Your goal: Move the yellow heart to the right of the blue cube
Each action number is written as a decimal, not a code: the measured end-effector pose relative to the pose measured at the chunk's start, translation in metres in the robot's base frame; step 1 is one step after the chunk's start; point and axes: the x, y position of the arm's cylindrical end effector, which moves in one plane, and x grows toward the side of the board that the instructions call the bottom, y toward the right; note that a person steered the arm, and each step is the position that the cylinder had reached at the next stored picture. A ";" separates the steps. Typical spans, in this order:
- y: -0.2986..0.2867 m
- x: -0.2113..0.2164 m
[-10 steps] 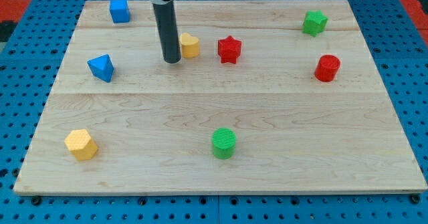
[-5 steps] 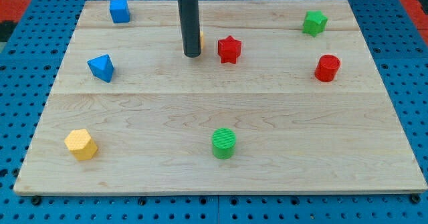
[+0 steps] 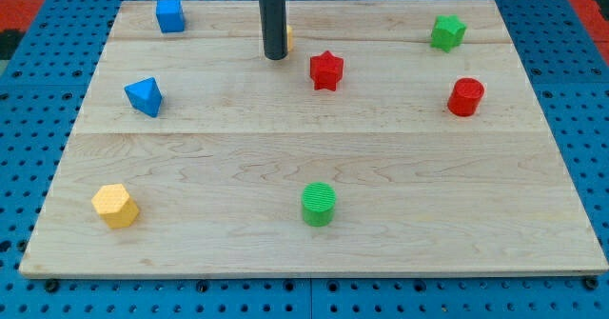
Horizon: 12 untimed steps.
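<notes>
Yellow heart [image 3: 287, 37] shows only as a thin sliver behind the rod, near the board's [image 3: 314, 157] top, well right of the blue cube [image 3: 170, 15]. My tip [image 3: 275, 57] stands right in front of the heart, with the red star [image 3: 326, 69] just to its right. No pincer is on this arm, only the bare rod.

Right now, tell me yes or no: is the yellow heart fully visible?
No. The rod hides most of the yellow heart; my tip sits just in front of it.
</notes>
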 end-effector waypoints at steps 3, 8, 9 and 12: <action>-0.007 -0.016; -0.025 -0.006; -0.020 -0.013; 0.006 -0.030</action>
